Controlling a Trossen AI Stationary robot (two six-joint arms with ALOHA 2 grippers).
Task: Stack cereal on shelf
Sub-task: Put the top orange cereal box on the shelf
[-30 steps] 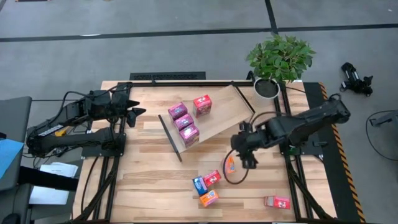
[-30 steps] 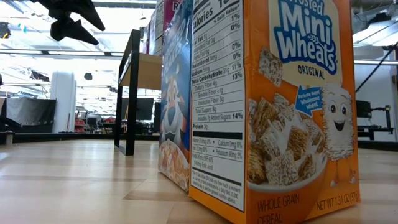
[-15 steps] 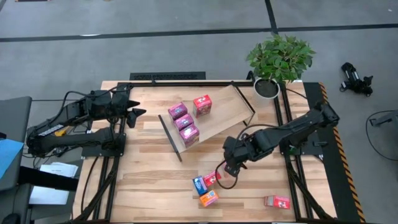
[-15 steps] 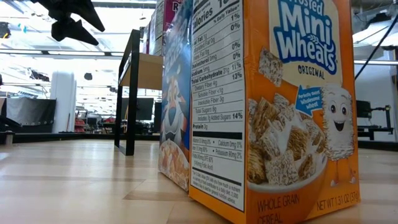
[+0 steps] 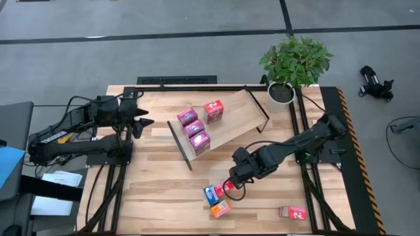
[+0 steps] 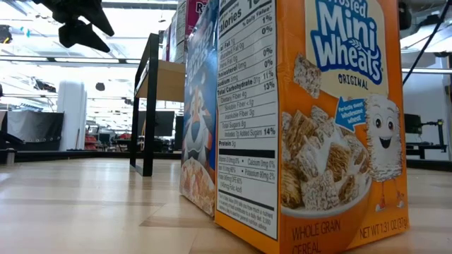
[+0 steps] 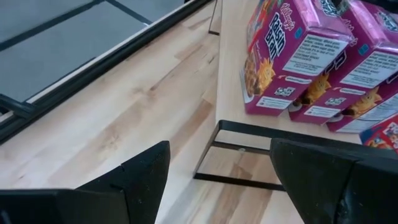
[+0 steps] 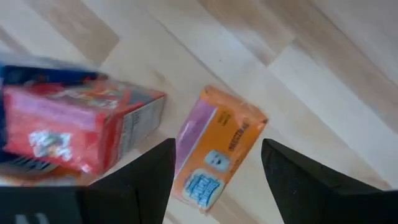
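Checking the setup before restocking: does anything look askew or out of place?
The large light-wood shelf board stands at an angle on the table rather than square to its edges, and one small red cereal box lies alone near the table's near edge.

Worktop (image 5: 157, 183): pale, smooth wooden slats. Shelf (image 5: 233, 121): light wood board with thin matt black metal brackets. Cereal boxes (image 5: 199, 141): printed cardboard, slightly glossy. Hands: matt black.
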